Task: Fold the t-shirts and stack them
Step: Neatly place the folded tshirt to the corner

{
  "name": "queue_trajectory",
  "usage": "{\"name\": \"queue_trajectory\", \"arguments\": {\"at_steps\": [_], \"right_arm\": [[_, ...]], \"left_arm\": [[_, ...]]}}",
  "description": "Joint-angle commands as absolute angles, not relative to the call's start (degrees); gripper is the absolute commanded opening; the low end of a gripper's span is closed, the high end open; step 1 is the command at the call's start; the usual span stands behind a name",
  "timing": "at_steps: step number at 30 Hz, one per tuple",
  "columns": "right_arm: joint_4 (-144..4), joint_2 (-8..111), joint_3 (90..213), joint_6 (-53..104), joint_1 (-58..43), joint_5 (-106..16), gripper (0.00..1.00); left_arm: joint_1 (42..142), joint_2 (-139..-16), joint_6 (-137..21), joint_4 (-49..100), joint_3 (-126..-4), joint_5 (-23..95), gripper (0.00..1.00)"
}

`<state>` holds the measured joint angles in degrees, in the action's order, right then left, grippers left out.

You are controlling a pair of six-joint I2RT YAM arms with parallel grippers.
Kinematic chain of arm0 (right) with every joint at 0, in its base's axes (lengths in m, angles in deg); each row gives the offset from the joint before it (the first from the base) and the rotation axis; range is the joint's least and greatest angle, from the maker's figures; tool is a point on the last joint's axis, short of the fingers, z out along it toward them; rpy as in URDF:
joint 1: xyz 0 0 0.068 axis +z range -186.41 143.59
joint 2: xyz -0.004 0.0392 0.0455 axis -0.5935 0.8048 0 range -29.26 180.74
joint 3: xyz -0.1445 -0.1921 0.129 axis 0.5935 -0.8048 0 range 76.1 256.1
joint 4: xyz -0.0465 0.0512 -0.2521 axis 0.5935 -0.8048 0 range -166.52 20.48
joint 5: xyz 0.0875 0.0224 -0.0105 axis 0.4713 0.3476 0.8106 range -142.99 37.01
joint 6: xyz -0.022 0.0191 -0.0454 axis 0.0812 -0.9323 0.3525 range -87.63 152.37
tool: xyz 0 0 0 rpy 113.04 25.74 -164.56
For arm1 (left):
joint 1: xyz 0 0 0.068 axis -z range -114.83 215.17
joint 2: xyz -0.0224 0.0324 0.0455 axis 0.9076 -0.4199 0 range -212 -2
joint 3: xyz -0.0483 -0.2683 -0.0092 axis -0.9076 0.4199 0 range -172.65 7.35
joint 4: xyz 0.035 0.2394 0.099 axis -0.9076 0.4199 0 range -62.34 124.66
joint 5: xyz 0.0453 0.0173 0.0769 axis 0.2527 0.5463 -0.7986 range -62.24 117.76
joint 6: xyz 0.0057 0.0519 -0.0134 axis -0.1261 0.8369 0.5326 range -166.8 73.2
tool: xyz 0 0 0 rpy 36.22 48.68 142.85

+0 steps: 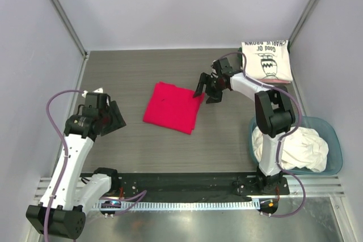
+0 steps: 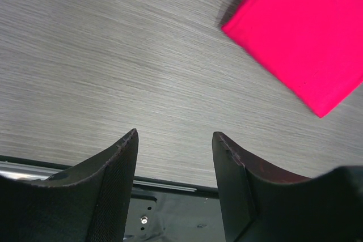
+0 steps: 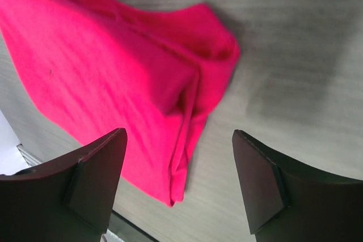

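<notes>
Top external view has the red shirt [image 1: 172, 107] folded into a rough square on the grey table [image 1: 130, 72] (one corner bunched, going by the right wrist view). At that shirt's right corner hangs the right gripper [image 1: 206, 91], jaws wide, gripping nothing. Left of the shirt and apart from it, the left gripper [image 1: 115, 118] is part open and empty. Far right of the shirt lies a folded cream printed shirt [image 1: 266, 63]; near right, white shirts [image 1: 295, 148] heaped in a blue tub [image 1: 336, 145].
</notes>
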<state>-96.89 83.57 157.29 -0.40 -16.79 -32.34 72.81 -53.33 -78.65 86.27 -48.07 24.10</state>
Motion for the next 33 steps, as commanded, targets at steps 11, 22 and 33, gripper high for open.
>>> {"name": "queue_trajectory", "arguments": {"at_steps": [11,22,33], "right_arm": [[-94.6,95.8,164.4,5.1,-18.8,-29.5,0.63],[-80.1,97.9,154.9,3.1,-19.7,-19.9,0.41],[-62.4,99.2,148.3,-8.0,-19.7,-9.7,0.01]], "left_arm": [[72.8,-54.2,-81.1,81.8,-47.1,21.6,0.56],[72.7,-54.3,-81.5,81.8,-47.0,20.5,0.55],[72.8,-55.0,-82.0,82.1,-47.0,19.7,0.55]]}}
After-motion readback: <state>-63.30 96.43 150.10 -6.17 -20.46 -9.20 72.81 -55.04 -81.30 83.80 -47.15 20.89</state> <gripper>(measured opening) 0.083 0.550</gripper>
